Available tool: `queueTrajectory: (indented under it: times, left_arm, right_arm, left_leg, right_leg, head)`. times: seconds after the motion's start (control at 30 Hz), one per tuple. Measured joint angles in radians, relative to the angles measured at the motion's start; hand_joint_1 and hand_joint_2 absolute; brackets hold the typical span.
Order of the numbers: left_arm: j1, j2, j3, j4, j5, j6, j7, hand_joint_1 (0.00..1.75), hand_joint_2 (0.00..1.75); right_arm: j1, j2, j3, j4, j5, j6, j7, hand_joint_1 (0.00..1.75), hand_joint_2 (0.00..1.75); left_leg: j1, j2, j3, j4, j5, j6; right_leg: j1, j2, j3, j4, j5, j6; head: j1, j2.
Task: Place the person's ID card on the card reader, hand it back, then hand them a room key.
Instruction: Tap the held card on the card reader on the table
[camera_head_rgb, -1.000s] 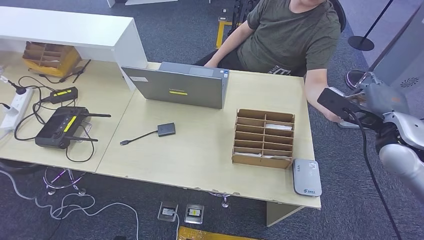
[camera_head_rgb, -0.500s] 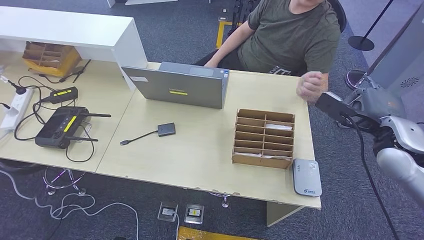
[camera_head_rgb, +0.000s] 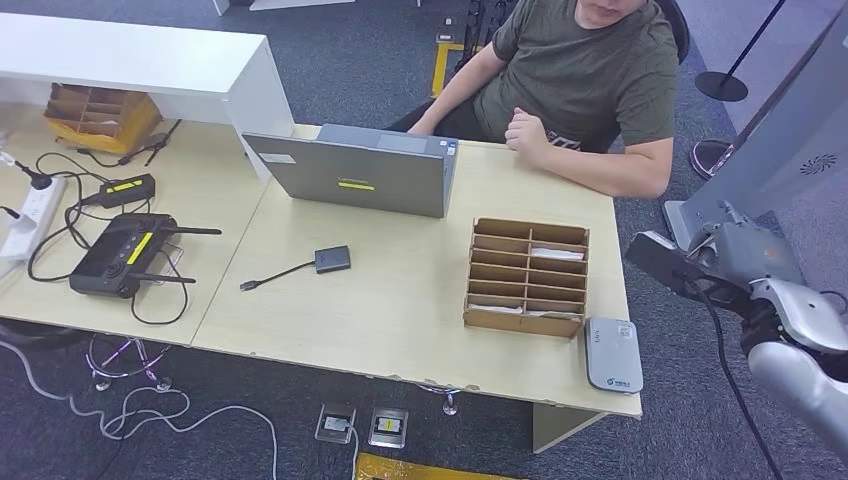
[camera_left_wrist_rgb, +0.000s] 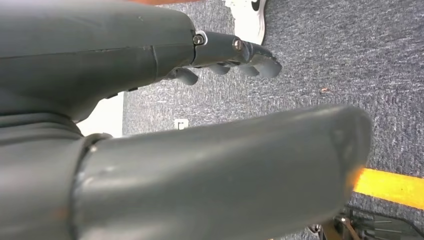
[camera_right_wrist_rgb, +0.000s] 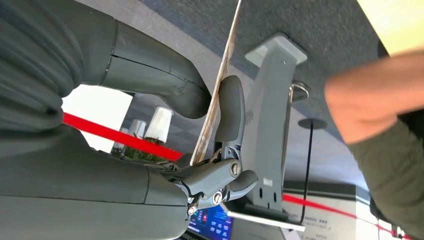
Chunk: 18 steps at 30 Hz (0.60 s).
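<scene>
Off the right edge of the desk, the ID card (camera_head_rgb: 658, 258) sits pinched in my right hand (camera_head_rgb: 735, 262), mostly hidden behind the dark wrist camera and held out over the grey carpet; from my right wrist camera the card (camera_right_wrist_rgb: 216, 95) shows edge-on, clamped between my thick thumb and a darker finger (camera_right_wrist_rgb: 230, 112). Just near of it, on the desk's near right corner, lies the grey card reader (camera_head_rgb: 613, 354), apart from the card. To the left of the reader and just beside it stands a cardboard slot organizer (camera_head_rgb: 527, 275), with pale cards lying in some of its compartments. Across the desk (camera_head_rgb: 400, 300) at its far side sits a person in an olive T-shirt (camera_head_rgb: 585, 75), one forearm resting on the far right corner, hand (camera_head_rgb: 527, 133) loosely curled close to the laptop (camera_head_rgb: 355, 172). A small dark adapter (camera_head_rgb: 333, 259) with a short cable lies at mid-desk. Farther left, a black controller (camera_head_rgb: 120, 254), a power strip (camera_head_rgb: 25, 215) and tangled cables cover the adjoining table. My left hand (camera_left_wrist_rgb: 235, 57), seen from its own wrist camera, hangs over the carpet with fingers open and nothing in them
</scene>
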Motion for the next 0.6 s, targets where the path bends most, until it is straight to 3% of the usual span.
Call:
queueTrajectory:
  times: [0.3,0.6]
  left_arm:
    - [0.001,0.004,0.0,0.0,0.0,0.002,0.0,0.0,0.0]
    - [0.001,0.006,0.001,0.0,0.006,0.004,0.0,0.0,0.0]
  right_arm:
    - [0.092,-0.026,-0.01,-0.066,0.014,0.016,-0.006,1.75,1.75]
    - [0.139,-0.015,0.018,-0.133,0.027,0.043,-0.009,1.75,1.75]
  left_leg:
    - [0.0,0.0,0.0,0.0,0.0,0.0]
    - [0.0,0.0,0.0,0.0,0.0,0.0]
  right_leg:
    - [0.0,0.0,0.0,0.0,0.0,0.0]
    - [0.0,0.0,0.0,0.0,0.0,0.0]
  head:
    - [0.0,0.0]
    - [0.0,0.0]
